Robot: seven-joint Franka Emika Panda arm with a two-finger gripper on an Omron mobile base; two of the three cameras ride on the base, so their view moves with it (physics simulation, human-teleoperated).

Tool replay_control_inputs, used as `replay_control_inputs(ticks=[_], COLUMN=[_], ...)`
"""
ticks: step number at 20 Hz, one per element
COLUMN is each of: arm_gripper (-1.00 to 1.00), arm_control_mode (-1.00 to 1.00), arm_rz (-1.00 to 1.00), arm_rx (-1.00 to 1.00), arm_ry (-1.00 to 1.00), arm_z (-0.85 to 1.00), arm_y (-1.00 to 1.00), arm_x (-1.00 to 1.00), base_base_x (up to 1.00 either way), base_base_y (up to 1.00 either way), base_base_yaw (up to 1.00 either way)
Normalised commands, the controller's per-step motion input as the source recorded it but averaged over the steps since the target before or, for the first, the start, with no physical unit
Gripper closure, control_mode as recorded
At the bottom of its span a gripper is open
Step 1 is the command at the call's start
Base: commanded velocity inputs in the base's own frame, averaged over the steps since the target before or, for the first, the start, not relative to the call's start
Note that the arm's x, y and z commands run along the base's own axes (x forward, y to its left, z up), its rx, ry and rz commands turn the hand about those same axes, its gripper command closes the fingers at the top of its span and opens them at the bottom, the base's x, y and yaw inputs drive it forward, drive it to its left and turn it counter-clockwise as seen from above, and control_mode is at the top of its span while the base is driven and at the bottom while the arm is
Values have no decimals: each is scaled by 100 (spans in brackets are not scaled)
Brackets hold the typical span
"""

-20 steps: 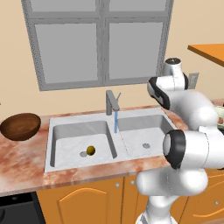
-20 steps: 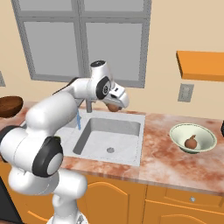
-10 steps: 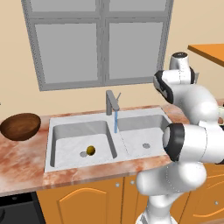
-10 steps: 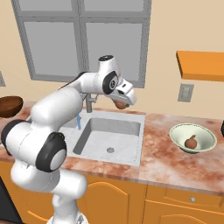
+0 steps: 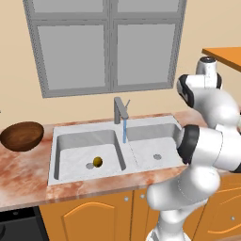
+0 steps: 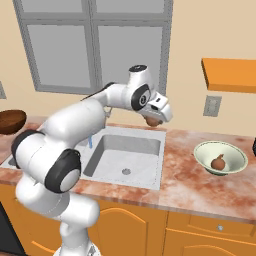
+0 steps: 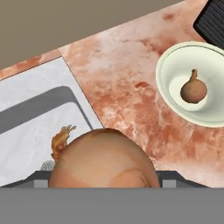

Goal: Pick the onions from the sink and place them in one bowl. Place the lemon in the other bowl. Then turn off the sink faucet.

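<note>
**Onion number two in my gripper, up over the sink's right end**

Using the sink (image 5: 70, 136) as my reference, left to right. Off its left end the dark wooden bowl (image 5: 21, 135) sits on the counter (image 6: 185, 180) with nothing I can see in it. In the left basin the lemon (image 5: 98, 162) is lying on the floor just beside the drain (image 5: 90, 165). At the back rim, between the two basins, the faucet (image 5: 120, 109) stands upright with a thin blue stream of water (image 5: 124, 131) running down from its spout, so it's on. The right basin has its drain (image 6: 126, 171) bare.

My gripper (image 6: 154, 120) hangs above the sink's back right corner, jaws spread wide around an onion (image 6: 153, 121), clamped on it. From the hand camera that held onion (image 7: 105, 159) is huge in the foreground, papery tuft sticking out to one side, with the sink's right edge and the marbled counter below it.

To the right of the sink, well apart from it on the counter, is the pale green bowl (image 6: 220, 156), and the other onion (image 6: 217, 162) already sits in the middle of it, stem up. A dark ridged thing (image 7: 212, 19) sits just past that bowl; can't tell what it is.
</note>
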Motion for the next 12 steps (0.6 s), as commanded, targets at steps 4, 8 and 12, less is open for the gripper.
replay_control_inputs(ticks=[4, 8, 12], arm_gripper=[100, 100, 100], arm_control_mode=[-100, -100, -100], arm_rz=[0, 0, 0], arm_rx=[0, 0, 0], arm_ry=[0, 0, 0], arm_z=[-11, -15, -13], arm_y=[-60, -60, -59], arm_x=[0, 0, 0], base_base_x=[0, 0, 0], base_base_y=[0, 0, 0], base_base_yaw=[0, 0, 0])
